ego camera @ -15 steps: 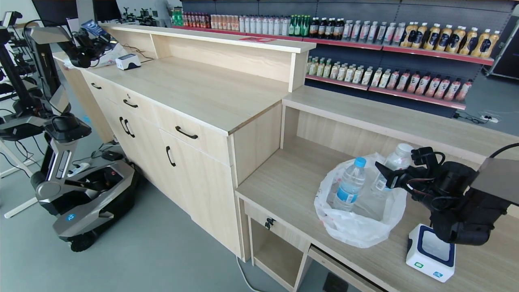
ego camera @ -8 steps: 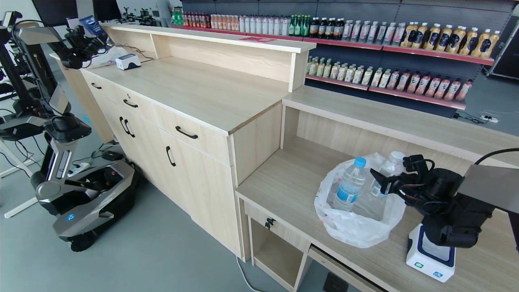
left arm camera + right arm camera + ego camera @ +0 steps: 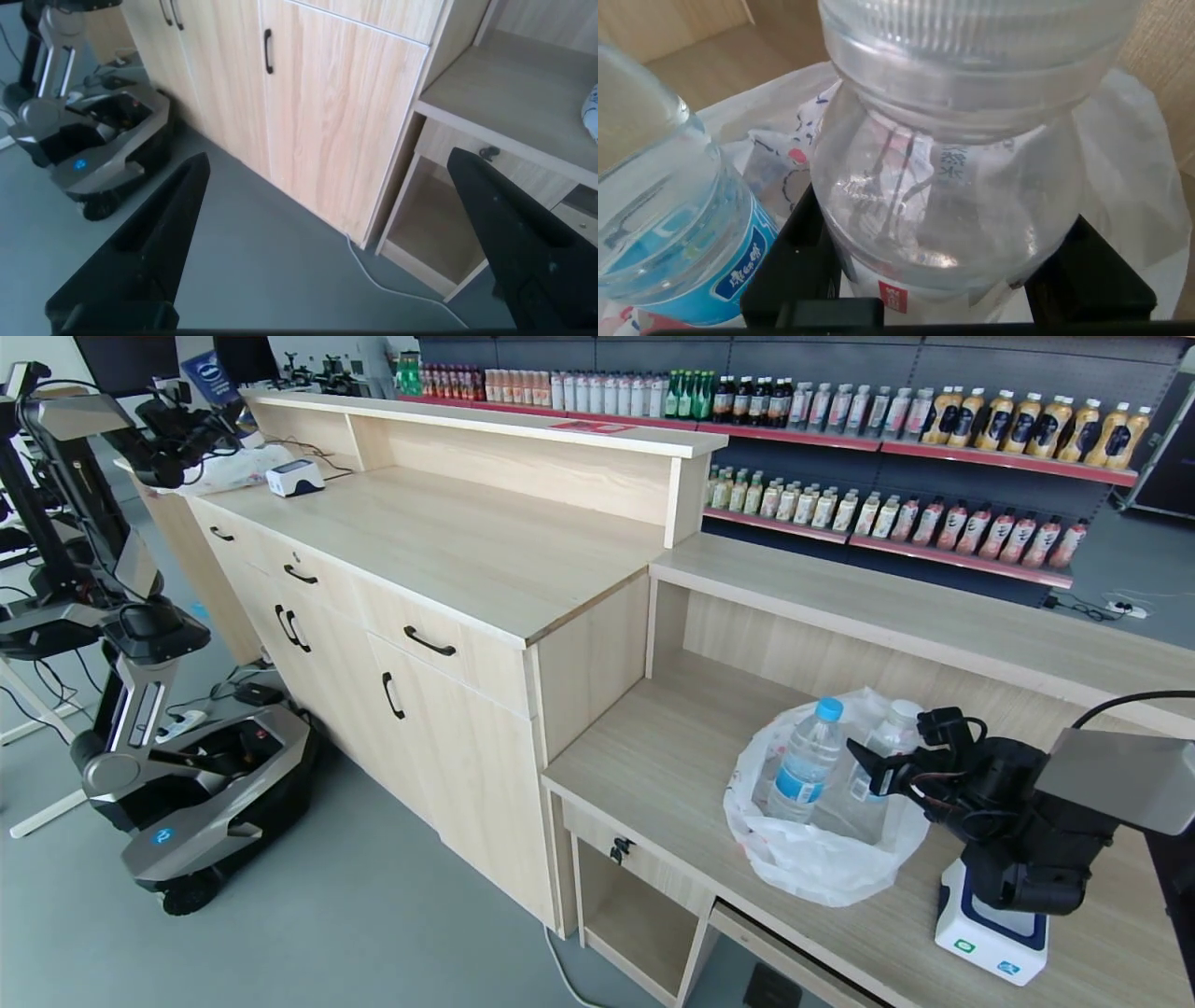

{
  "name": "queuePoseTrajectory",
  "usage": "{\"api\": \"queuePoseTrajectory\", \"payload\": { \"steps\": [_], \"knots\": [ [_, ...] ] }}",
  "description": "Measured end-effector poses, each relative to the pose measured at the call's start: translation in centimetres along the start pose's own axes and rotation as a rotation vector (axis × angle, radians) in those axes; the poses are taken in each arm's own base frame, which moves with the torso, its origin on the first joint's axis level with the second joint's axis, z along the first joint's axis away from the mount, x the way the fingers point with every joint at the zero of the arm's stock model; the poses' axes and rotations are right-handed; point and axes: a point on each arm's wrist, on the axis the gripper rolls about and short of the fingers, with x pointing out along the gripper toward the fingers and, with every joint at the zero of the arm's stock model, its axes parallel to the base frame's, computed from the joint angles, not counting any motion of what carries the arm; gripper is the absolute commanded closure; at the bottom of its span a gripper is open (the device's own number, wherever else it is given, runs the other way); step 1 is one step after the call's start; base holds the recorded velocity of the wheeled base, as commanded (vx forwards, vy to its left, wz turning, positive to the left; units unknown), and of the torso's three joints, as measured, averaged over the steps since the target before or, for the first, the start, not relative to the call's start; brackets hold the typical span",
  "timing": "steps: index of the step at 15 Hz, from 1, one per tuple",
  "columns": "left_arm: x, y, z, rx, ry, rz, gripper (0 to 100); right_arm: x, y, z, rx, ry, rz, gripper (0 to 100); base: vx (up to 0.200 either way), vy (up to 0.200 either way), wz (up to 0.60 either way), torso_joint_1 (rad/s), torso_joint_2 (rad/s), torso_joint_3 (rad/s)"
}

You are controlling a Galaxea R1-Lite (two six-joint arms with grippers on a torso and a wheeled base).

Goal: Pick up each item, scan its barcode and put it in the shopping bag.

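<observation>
A white plastic shopping bag (image 3: pixel 822 859) stands open on the low counter (image 3: pixel 672 756). Inside it a water bottle with a blue cap (image 3: pixel 805 761) stands upright, also seen as the blue-labelled bottle (image 3: pixel 673 243). My right gripper (image 3: pixel 885 767) is shut on a clear bottle with a white cap (image 3: pixel 887 737), holding it low within the bag's mouth beside the blue-capped one. Up close, the clear bottle (image 3: pixel 952 187) sits between the right gripper (image 3: pixel 948 285) fingers, with the bag (image 3: pixel 1134 140) behind it. My left gripper (image 3: pixel 327 243) hangs open above the grey floor, holding nothing.
A white and blue barcode scanner (image 3: pixel 991 919) sits on the counter right of the bag, under my right arm. A taller cabinet (image 3: pixel 448 616) stands to the left, and shelves of bottles (image 3: pixel 840 420) behind. Another robot (image 3: pixel 168 775) is parked on the floor at far left.
My right gripper has moved down and a little left, lowering the clear bottle into the bag. The blue-capped bottle and scanner stayed put.
</observation>
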Motion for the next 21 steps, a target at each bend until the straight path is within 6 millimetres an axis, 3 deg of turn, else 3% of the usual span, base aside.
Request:
{"api": "queuePoseTrajectory", "payload": {
  "steps": [21],
  "knots": [
    [0.0, 0.0, 0.0, 0.000, 0.000, 0.000, 0, -0.8, 1.1, -0.9, -0.015, 0.056, 0.021, 100, 0.000, 0.000, 0.00, 0.000, 0.00, 0.000]
  ]
}}
